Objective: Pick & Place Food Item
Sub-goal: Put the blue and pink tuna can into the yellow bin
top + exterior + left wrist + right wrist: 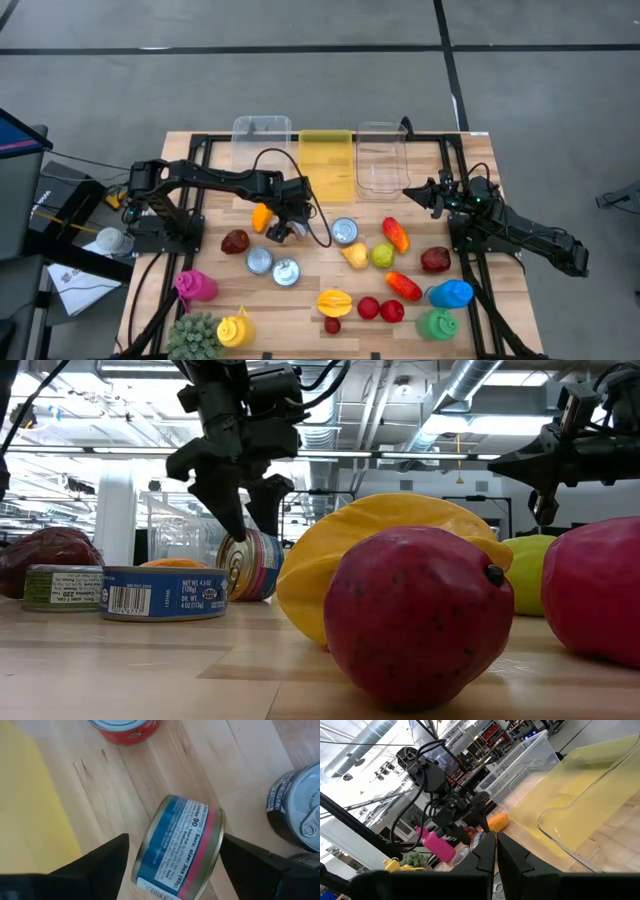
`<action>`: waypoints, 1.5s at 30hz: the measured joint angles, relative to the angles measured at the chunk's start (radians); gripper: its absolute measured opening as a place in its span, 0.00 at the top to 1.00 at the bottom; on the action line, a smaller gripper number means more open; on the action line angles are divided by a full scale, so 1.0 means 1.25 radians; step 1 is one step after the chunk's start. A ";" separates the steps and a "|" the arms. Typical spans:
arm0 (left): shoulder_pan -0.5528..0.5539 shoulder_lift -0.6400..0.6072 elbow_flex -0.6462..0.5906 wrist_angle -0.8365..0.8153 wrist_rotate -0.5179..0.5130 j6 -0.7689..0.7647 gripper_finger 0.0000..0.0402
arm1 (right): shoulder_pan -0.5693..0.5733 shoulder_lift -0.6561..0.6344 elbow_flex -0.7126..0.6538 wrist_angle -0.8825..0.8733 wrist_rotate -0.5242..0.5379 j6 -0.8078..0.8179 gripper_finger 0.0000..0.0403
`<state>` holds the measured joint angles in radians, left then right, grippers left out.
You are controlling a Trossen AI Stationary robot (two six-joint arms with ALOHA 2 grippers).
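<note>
Surface: We find a slatted wooden table [300, 300] on a grey floor, with three bins along its far edge: a clear bin [262, 132] at left, a yellow bin [327, 163] in the middle, and a second clear bin [381, 156] at right.
Left arm: We note it reaching from the table's left side toward the centre, just in front of the yellow bin.
Left gripper [282, 229]: Its fingers [102, 857] stand wide, one on each side of a tipped can; we see a gap at the left finger only, the right one being right up at the can's rim.
Tipped can [179, 847]: This food tin lies on its side on the wood, blue and pink label up, between the left gripper's fingers. In the low view it shows with its lid facing the camera [250, 565].
Neighbouring items, left half: We record an orange piece [261, 215] beside the gripper, a dark red fruit [236, 241], two upright cans [272, 267], a pink bottle [196, 286], a yellow bottle [234, 329] and a green plant [195, 336].
Centre: Another can [344, 231] sits just right of the gripper.
Right half: We see assorted fruit, a blue bottle [451, 294] and a green bottle [437, 324].
Right gripper [412, 192]: Fingers pressed together, empty, hovering near the right clear bin, well apart from the tipped can.
</note>
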<state>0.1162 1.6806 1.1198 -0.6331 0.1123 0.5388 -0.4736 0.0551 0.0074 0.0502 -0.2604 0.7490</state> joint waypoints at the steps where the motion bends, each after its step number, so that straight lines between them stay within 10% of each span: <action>1: 0.000 0.000 0.000 -0.001 0.000 0.000 0.29 | 0.000 0.000 0.000 0.000 0.000 0.000 0.97; 14: 0.000 0.017 0.000 -0.002 0.017 -0.004 0.54 | 0.000 0.000 0.000 0.000 0.000 0.001 0.97; 30: -0.046 0.004 0.190 0.023 -0.013 -0.315 0.54 | 0.000 0.000 0.000 0.000 0.000 0.002 0.97; 45: 0.172 0.004 0.384 0.014 -0.057 -0.366 0.54 | 0.000 0.000 0.000 0.000 0.000 0.000 0.97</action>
<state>0.3314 1.6855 1.5996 -0.6156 0.0412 0.0811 -0.4736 0.0552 0.0074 0.0498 -0.2606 0.7496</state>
